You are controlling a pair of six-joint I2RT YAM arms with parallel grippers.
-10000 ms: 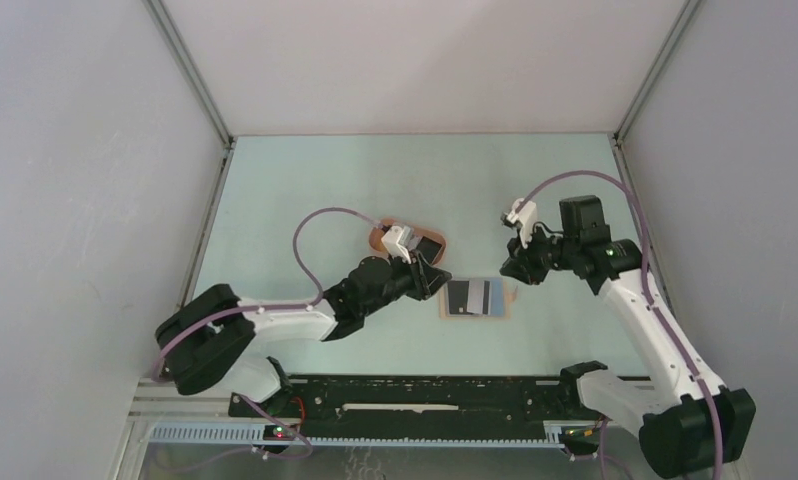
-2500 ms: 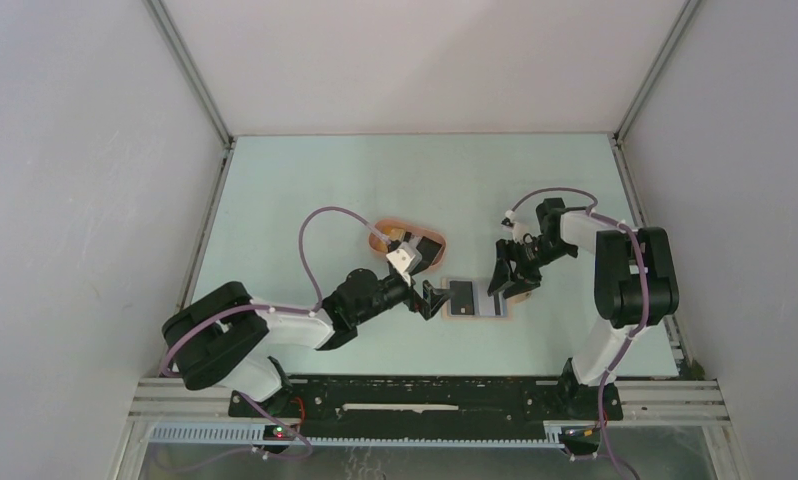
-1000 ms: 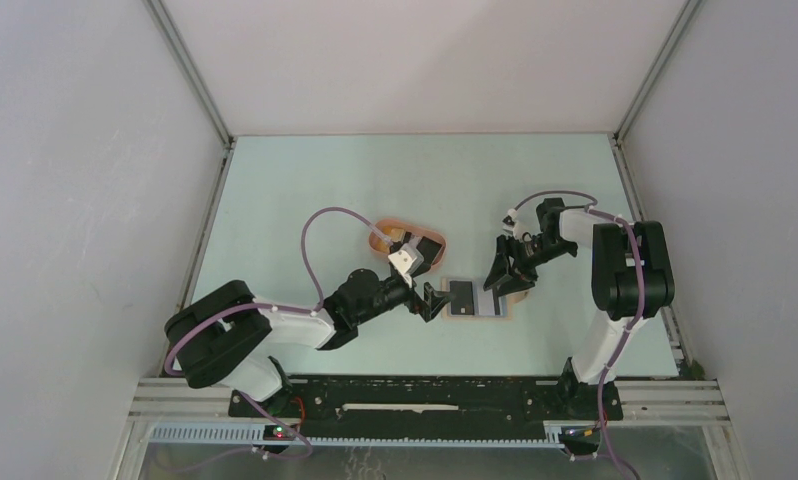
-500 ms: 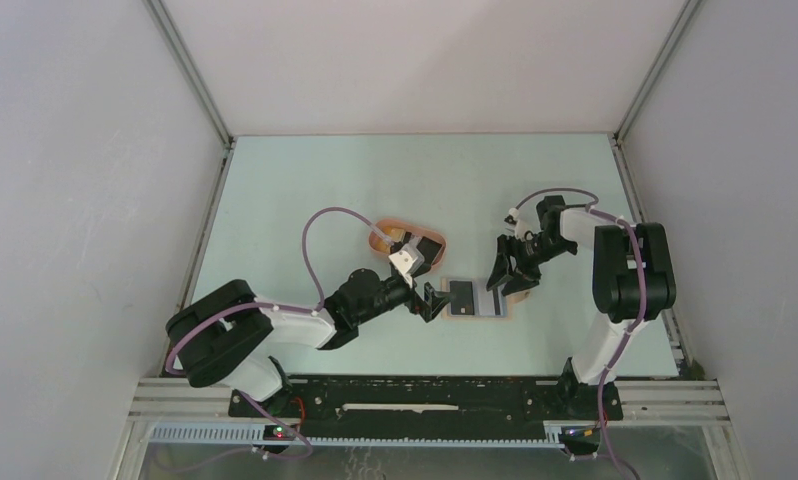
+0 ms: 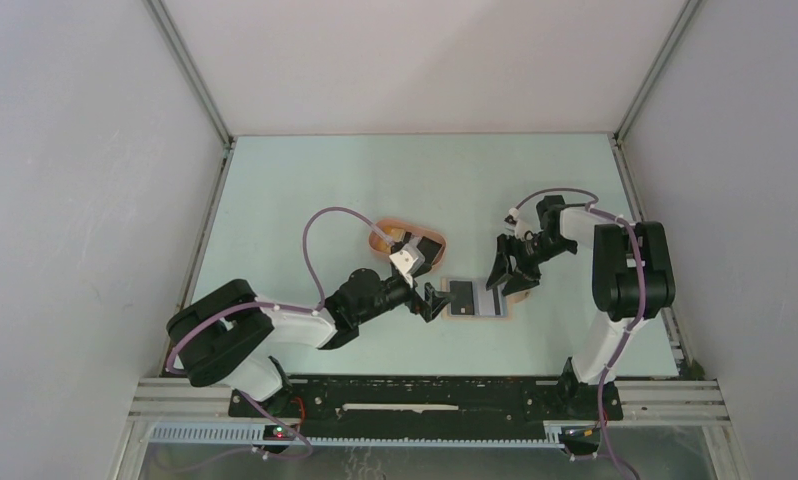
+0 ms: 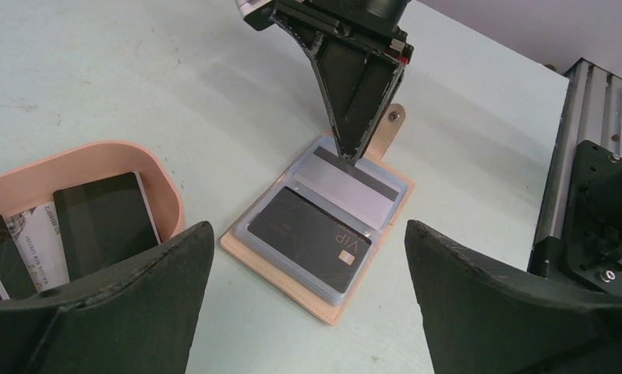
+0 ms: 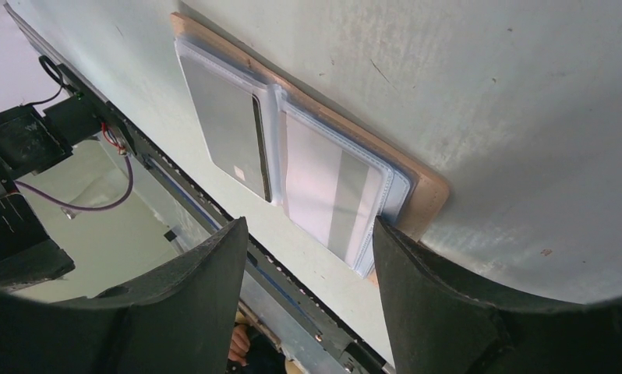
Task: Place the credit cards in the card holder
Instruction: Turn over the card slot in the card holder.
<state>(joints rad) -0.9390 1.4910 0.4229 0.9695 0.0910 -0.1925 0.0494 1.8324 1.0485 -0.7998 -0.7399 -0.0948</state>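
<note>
The tan, leather-like card holder (image 6: 284, 279) is laid open and flat near the middle of the pale matte table (image 5: 305, 200). A glossy black card (image 6: 308, 230) and a grey striped card (image 6: 351, 187) are seen in its clear plastic sleeves. The left gripper (image 5: 435, 300) is held at 9 o'clock from the holder, spread and empty. At 2 o'clock the right gripper (image 5: 502, 282) is spread over the striped card. A rounded peach tray (image 6: 171, 202) holding more cards is seen at 10 o'clock.

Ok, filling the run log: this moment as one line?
card holder: open, flat | black card, striped card: sleeved | tray: holds more cards | left jaws: open | right jaws: open at striped card
</note>
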